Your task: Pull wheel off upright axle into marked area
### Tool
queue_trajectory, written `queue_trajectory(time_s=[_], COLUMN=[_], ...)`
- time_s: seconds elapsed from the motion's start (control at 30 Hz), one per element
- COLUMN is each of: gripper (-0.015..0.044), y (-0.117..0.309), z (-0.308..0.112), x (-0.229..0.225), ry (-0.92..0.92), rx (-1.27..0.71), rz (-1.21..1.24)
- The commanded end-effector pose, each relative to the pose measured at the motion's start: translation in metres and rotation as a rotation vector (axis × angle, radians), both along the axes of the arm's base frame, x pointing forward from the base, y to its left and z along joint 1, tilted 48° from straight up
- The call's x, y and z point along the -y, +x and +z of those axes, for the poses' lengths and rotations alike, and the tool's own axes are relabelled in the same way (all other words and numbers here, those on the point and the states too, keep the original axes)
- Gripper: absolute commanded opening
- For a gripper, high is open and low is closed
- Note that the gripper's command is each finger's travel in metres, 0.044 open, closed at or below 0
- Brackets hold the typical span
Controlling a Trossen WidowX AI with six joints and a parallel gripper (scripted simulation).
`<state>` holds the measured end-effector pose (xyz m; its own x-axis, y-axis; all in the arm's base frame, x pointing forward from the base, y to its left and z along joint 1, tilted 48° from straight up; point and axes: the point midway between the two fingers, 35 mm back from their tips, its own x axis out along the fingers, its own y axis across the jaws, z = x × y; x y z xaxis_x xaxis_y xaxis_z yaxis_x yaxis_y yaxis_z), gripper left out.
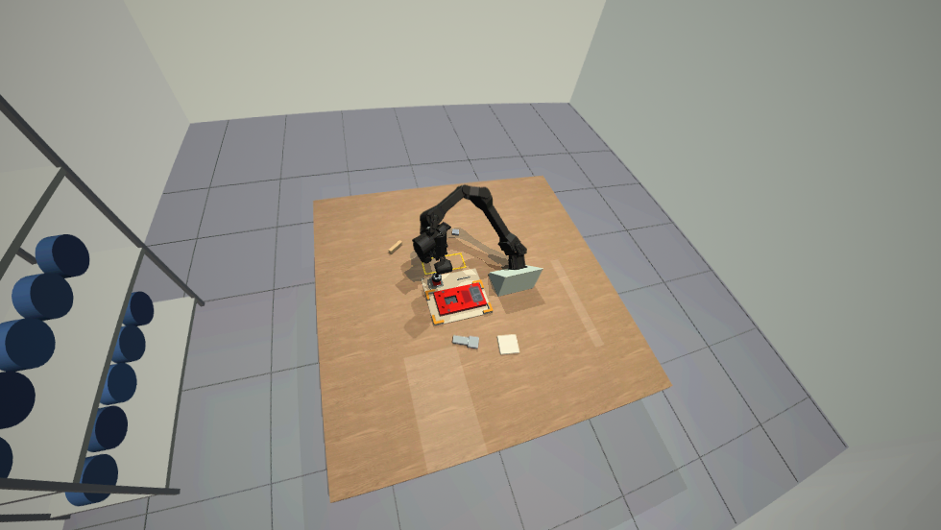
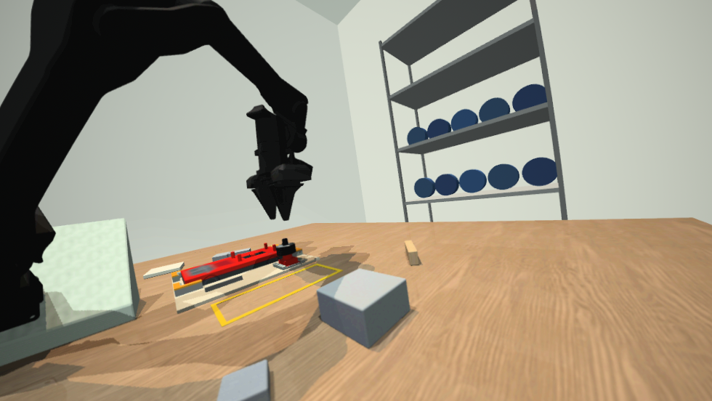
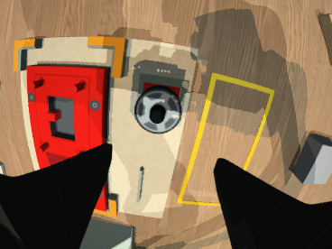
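Note:
The wheel (image 1: 436,279) (image 2: 285,248) (image 3: 145,112) is black with a grey hub. It sits level on the upright black axle (image 2: 285,240) (image 3: 157,114), above a red foot on the cream board (image 3: 155,185). The marked area (image 2: 217,314) (image 3: 197,140) is a yellow rectangle outline on the table beside the board. My gripper (image 2: 279,219) (image 3: 165,159) is open and empty, pointing down. It hangs well above the board and touches nothing. In the wrist view the wheel shows ahead of the gap between the fingertips.
A red block (image 1: 449,307) (image 3: 92,78) with pegs lies on the board between orange corners. A large grey block (image 2: 366,304) (image 3: 317,160), a small grey block (image 2: 247,382) and a wooden piece (image 1: 395,247) (image 2: 410,252) lie beyond the marked area. A pale green wedge (image 1: 517,282) stands by the arm's base.

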<state>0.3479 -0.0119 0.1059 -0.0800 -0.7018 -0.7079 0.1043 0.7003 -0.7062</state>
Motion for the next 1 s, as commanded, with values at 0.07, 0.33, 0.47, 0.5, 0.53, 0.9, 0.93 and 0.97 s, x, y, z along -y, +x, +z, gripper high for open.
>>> queue_trajectory(time_s=[0.07, 0.33, 0.47, 0.5, 0.53, 0.9, 0.93, 0.97], gripper=[0.0300, 0.0300, 0.0300, 0.0300, 0.0300, 0.0300, 0.0300, 0.0300], y=[0.006, 0.009, 0.009, 0.009, 0.010, 0.007, 0.006, 0.005], z=[0.002, -0.003, -0.008, -0.011, -0.013, -0.046, -0.049, -0.051], x=[-0.006, -0.011, -0.005, -0.003, 0.000, 0.036, 0.040, 0.042], ry=[-0.056, -0.055, -0.055, -0.054, -0.054, -0.056, -0.057, -0.058], rx=[0.020, 0.020, 0.020, 0.020, 0.021, 0.021, 0.021, 0.021], rz=[0.020, 0.020, 0.020, 0.021, 0.021, 0.021, 0.020, 0.020])
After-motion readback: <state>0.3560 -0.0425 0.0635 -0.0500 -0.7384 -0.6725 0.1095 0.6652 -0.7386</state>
